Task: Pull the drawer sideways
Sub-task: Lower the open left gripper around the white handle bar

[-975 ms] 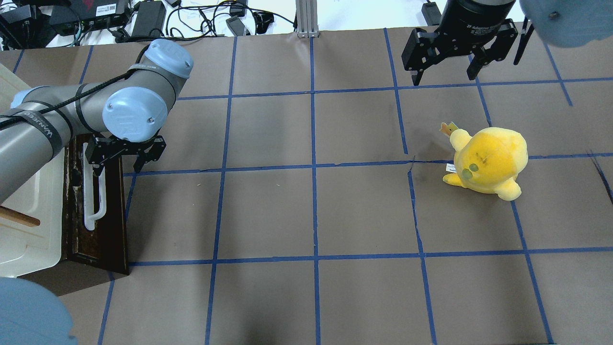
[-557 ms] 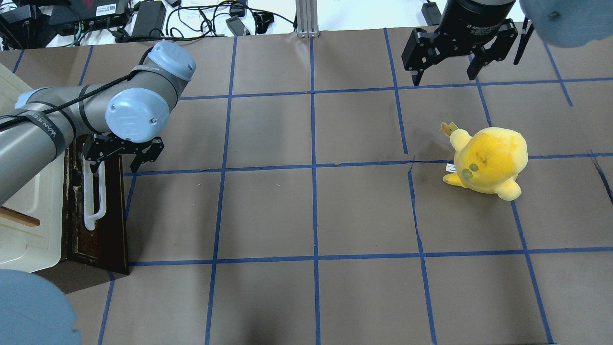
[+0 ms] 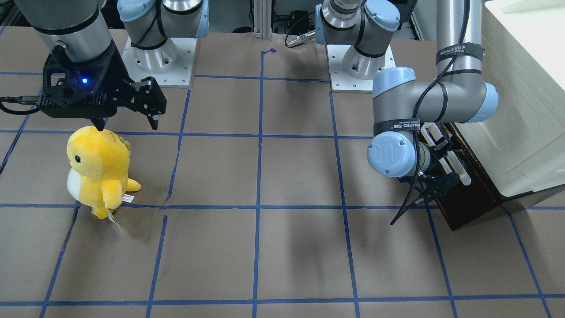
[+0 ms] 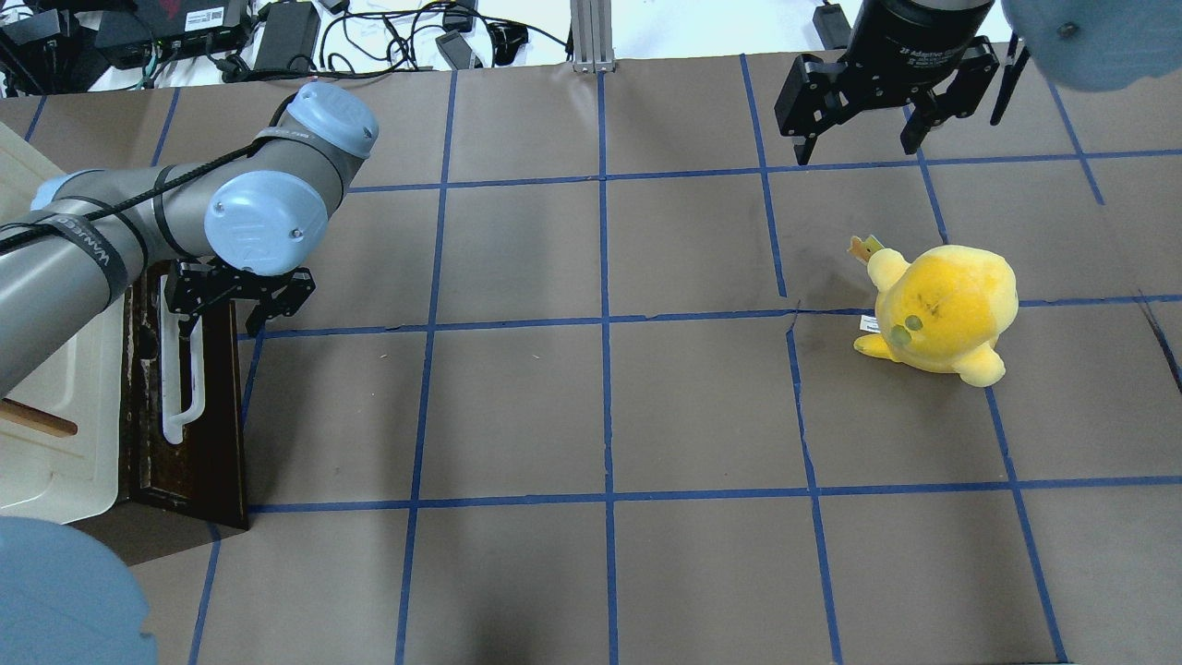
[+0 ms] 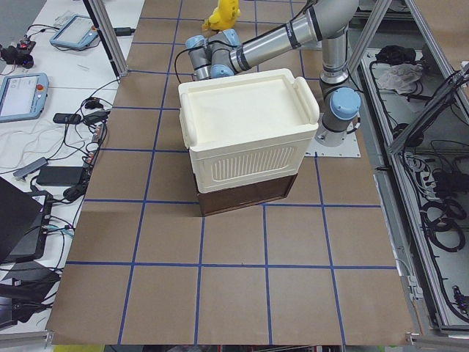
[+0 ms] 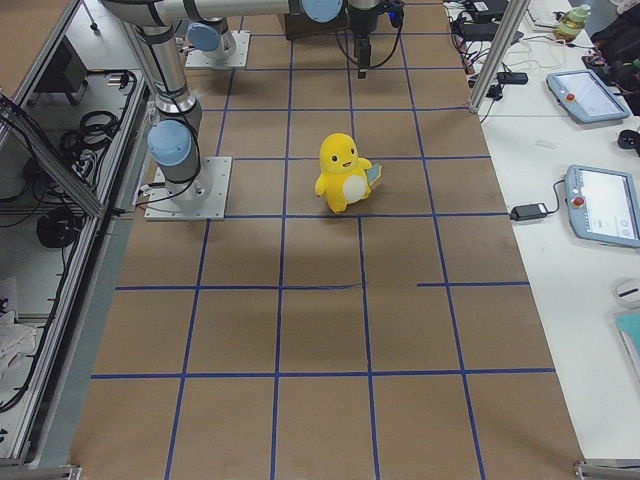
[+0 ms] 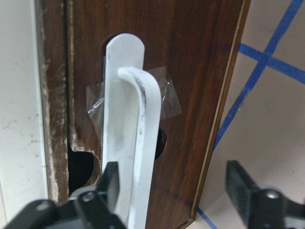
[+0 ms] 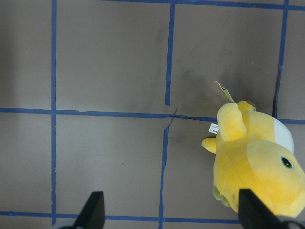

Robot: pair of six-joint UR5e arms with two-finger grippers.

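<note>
The drawer (image 4: 189, 462) has a dark brown front and a long white bar handle (image 4: 177, 379). It sits shut under the cream cabinet at the table's left edge. My left gripper (image 4: 219, 325) is open at the handle's far end. In the left wrist view the handle (image 7: 138, 138) lies between the open jaws, close beside one finger (image 7: 110, 183), and the other finger (image 7: 238, 183) is over the table beyond the drawer's edge. The front-facing view shows the same gripper (image 3: 443, 165) at the handle (image 3: 454, 165). My right gripper (image 4: 859, 139) is open and empty, high at the far right.
A yellow plush toy (image 4: 942, 309) stands on the right half of the brown, blue-taped table, below my right gripper (image 8: 171, 214). The cream cabinet (image 5: 249, 139) sits on top of the drawer (image 5: 245, 196). Cables and power bricks (image 4: 277, 37) lie beyond the far edge.
My left gripper has stayed nearly in place at the handle's far end, closing slightly but still open. The right arm and the plush have not moved.
</note>
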